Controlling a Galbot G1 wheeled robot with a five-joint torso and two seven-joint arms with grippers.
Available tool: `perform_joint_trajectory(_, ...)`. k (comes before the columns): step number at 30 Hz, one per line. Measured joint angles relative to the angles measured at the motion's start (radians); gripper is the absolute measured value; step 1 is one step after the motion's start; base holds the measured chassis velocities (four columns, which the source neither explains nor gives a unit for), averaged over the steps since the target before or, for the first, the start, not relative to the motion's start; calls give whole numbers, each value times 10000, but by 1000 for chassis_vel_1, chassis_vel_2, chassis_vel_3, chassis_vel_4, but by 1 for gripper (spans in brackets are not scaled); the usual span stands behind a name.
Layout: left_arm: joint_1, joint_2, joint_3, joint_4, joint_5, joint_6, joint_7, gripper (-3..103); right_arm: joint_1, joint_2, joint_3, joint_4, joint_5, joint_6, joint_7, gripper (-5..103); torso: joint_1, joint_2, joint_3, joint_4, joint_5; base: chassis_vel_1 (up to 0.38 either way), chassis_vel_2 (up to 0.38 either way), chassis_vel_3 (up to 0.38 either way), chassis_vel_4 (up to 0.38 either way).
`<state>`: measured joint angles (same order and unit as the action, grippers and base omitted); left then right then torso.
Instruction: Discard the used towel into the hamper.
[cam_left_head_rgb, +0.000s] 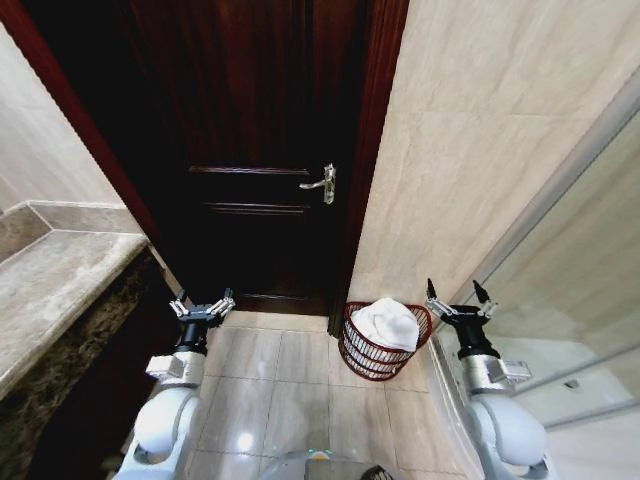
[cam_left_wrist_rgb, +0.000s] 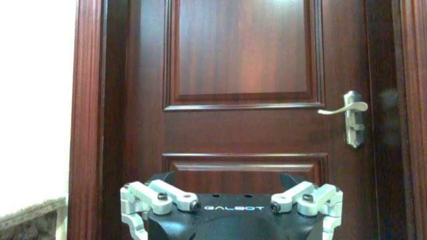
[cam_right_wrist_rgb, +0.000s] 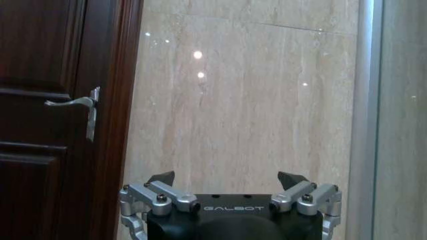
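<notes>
towel (cam_left_head_rgb: 386, 322) in hamper (cam_left_head_rgb: 372, 358) | tools (cam_left_head_rgb: 202, 306) (cam_left_head_rgb: 458, 298) spread, empty

Both arms are held up in front of the robot, one on each side, bent at the elbow. The left gripper (cam_left_head_rgb: 202, 306) is at the end of the left arm and points forward. Its two fingers are spread wide apart, and there is nothing between them. The right gripper (cam_left_head_rgb: 459, 301) is at the end of the right arm and points forward too. Its fingers are also spread wide, with nothing between them. Both grippers sit at about the same height.
</notes>
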<state>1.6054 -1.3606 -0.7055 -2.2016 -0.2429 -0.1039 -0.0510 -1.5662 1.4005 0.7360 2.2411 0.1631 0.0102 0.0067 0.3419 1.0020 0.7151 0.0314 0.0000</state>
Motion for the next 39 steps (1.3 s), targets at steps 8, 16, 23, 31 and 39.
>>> perform_joint_trajectory(8,14,-36,1,-30,75,-3,18,100,-33,46,-28,48,18,-4,-41,100,175,386,210,0,0,0,0,0,0)
perform_joint_trajectory(16,42,-100,41,-48,228,-40,16,100,-47,61,-52,134,16,-27,-47,100,367,804,434,0,0,0,0,0,0)
perform_joint_trajectory(23,31,-142,80,-70,237,-40,16,100,-155,59,-18,242,16,-27,-47,100,526,1166,637,0,0,0,0,0,0)
perform_joint_trajectory(31,23,-177,137,-78,249,-47,16,100,-187,42,-3,360,18,-69,-48,100,715,1579,863,0,0,0,0,0,0)
perform_joint_trajectory(39,16,-121,61,33,187,-139,15,100,-136,81,-115,431,-130,-237,-50,100,952,2109,1156,0,0,0,0,0,0)
